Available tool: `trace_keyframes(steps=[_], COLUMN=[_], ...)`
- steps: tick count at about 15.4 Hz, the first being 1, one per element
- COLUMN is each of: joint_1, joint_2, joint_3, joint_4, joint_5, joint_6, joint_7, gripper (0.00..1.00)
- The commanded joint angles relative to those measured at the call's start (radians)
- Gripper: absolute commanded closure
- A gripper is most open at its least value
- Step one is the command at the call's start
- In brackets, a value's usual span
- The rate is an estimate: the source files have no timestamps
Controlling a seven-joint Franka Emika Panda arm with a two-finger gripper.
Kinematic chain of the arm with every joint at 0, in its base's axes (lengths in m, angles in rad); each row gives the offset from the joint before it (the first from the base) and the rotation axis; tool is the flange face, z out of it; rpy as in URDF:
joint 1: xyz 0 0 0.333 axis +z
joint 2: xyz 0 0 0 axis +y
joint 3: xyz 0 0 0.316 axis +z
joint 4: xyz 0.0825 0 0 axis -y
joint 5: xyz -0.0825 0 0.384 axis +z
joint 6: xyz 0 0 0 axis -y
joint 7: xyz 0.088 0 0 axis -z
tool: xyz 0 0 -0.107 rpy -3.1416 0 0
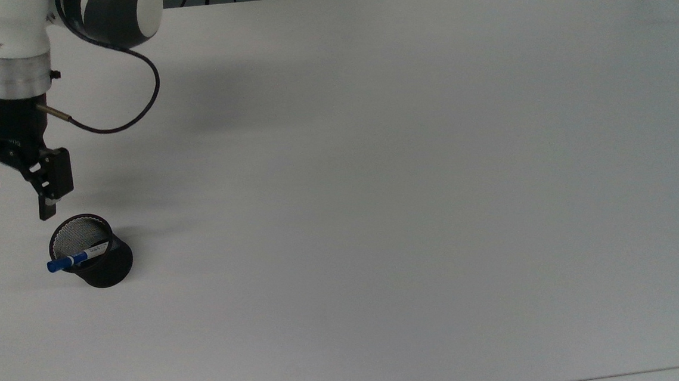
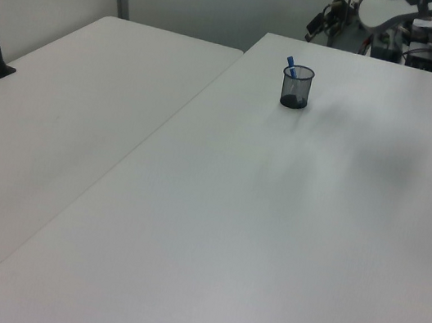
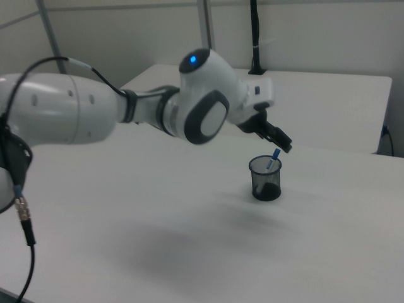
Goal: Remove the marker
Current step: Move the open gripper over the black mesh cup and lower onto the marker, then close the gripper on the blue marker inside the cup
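The approach is under way: the gripper (image 1: pixel 16 198) hangs with jaws apart just above the cup (image 1: pixel 94 259) on the white surface (image 1: pixel 377 212). The marker (image 1: pixel 76 257) leans inside, blue cap over the rim. Next it needs centring over that cap, then descending.

Marker (image 1: pixel 77 258): slim white barrel with small print, blue cap. Stands tilted inside black mesh cup (image 1: pixel 109 267), leaning on rim, blue cap (image 2: pixel 291 61) poking above rim. Cup upright on desk (image 1: pixel 377 212), near top view's left edge.
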Motion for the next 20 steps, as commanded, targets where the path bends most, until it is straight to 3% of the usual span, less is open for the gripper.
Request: trace_keyframes(steps=[1,6,8,13,20], joint_1=[0.007,0.015,0.021,0.038,0.048], joint_2=[0.068,0.120,0.141,0.170,0.175], joint_3=[-0.010,-0.004,-0.001,0.004,0.005], joint_4=[0.000,0.000,0.000,0.000,0.001], joint_5=[0.047,0.051,0.048,0.036,0.031], joint_6=[0.149,0.254,0.304,0.324,0.335], joint_7=[0.052,0.072,0.071,0.071,0.069], gripper=[0.04,0.17,0.29,0.41,0.86])
